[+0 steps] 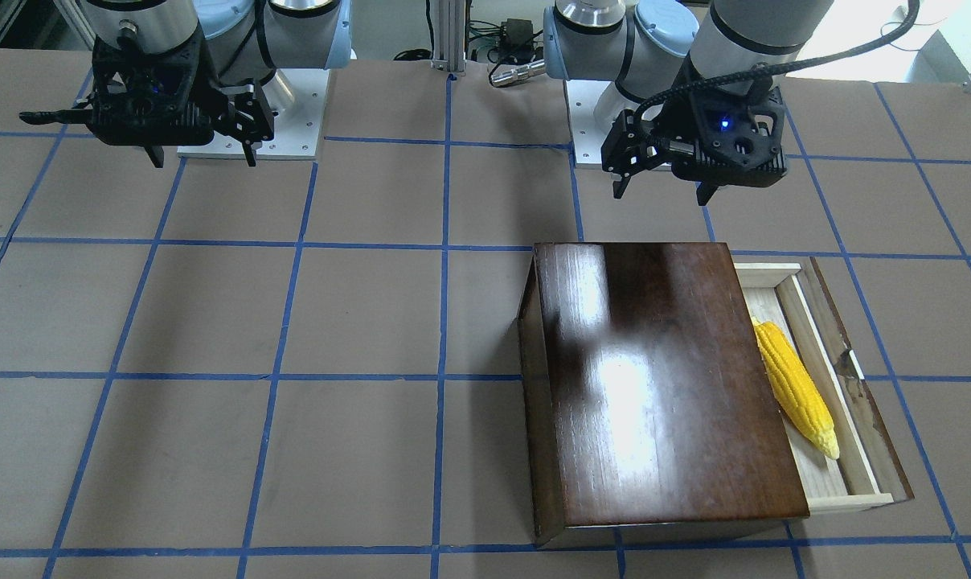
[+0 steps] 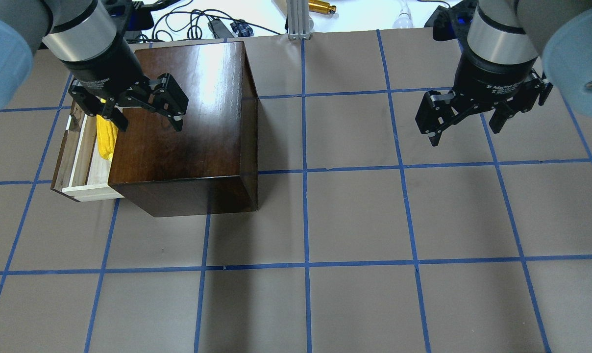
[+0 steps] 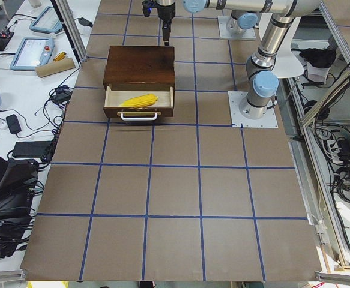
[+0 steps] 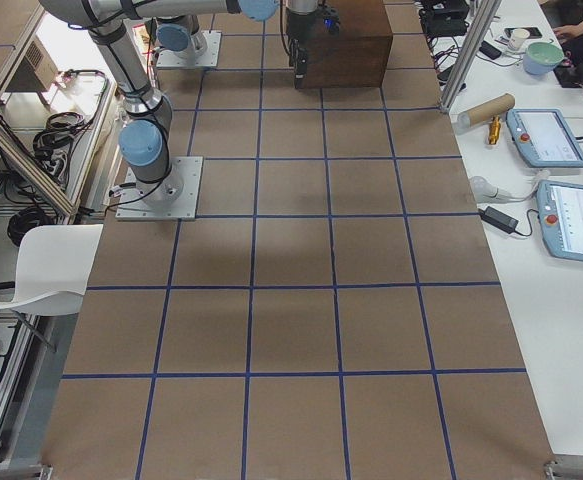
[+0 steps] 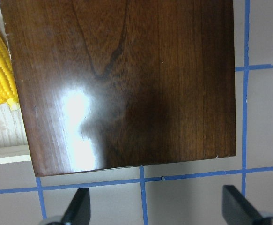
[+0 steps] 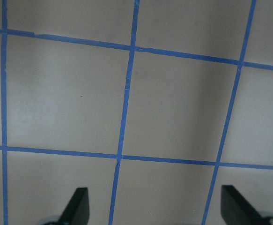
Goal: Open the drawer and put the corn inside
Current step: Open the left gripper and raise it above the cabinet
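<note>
The brown, blue-taped table (image 1: 292, 322) carries 1 glossy dark box (image 1: 662, 386), and its 1 drawer (image 1: 849, 502) stands pulled out on the side away from the right arm. The left gripper (image 2: 150, 120) hangs raised above the box with its 2 fingers (image 5: 77, 208) spread apart and nothing between them. The right gripper (image 2: 465, 132) is likewise spread and empty over bare table, well apart from the box. The 1 corn (image 1: 795, 390) lies flat inside the drawer, below the left fingers and off to their outer side, the side turned from the other arm. In the overhead view, the outer finger crosses in front of the cob. Its long axis runs along the drawer's width, roughly parallel to the dark front panel, with the paler tip pointing away from the robot. The left arm is by far the nearer of the 2. By the look of it, the corn is already in place, so I'd judge little remains beyond drawing the left fingers clear. Count: 1 box, 1 drawer, 2 grippers, 1 corn.
</note>
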`<state>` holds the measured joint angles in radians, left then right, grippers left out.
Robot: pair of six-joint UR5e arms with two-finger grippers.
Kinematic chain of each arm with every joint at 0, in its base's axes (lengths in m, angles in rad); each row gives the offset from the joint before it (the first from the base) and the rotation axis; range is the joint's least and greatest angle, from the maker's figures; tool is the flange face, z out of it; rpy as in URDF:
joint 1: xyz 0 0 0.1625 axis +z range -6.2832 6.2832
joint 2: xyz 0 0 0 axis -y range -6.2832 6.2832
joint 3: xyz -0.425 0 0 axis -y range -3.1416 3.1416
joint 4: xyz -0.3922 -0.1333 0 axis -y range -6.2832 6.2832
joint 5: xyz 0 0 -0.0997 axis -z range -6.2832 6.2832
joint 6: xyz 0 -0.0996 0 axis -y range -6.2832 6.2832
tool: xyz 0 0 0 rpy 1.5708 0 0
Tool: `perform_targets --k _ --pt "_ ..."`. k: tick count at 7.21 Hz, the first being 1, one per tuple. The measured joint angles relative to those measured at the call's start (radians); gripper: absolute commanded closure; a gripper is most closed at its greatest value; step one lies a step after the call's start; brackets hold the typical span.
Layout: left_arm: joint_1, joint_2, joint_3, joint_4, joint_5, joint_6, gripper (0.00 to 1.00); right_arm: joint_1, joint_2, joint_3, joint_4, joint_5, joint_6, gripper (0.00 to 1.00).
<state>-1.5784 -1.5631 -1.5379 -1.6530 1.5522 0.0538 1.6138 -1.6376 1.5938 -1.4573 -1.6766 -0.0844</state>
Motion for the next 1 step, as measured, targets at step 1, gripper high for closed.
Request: perform_targets --k 1 --pt "0.000 0.003 -0.002 0.000 0.000 0.000 0.00 0.000 0.000 0.000 0.000 0.000 0.000 0.00"
